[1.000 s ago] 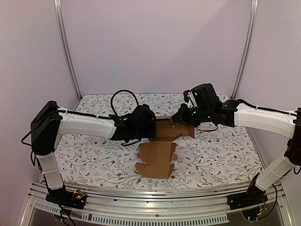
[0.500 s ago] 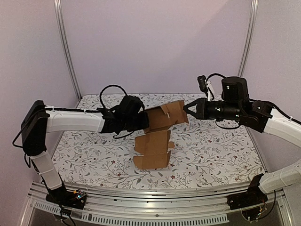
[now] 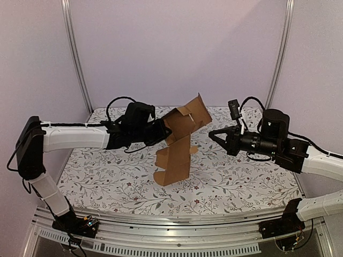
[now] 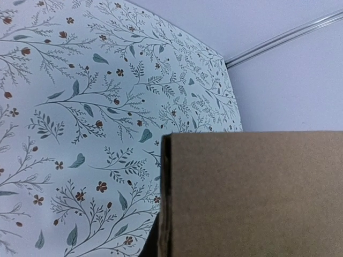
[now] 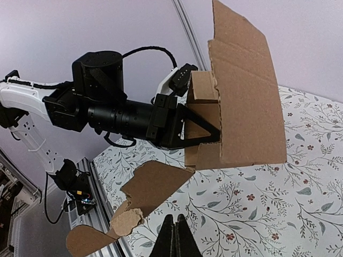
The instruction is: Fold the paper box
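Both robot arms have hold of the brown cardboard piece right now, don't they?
Not quite. Only the left gripper has hold of the paper box. The right gripper is shut on nothing, with its tips apart from the cardboard, as the top external view shows.

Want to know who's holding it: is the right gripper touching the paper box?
Apart. In the top view, patterned tablecloth shows between the shut right gripper and the paper box.
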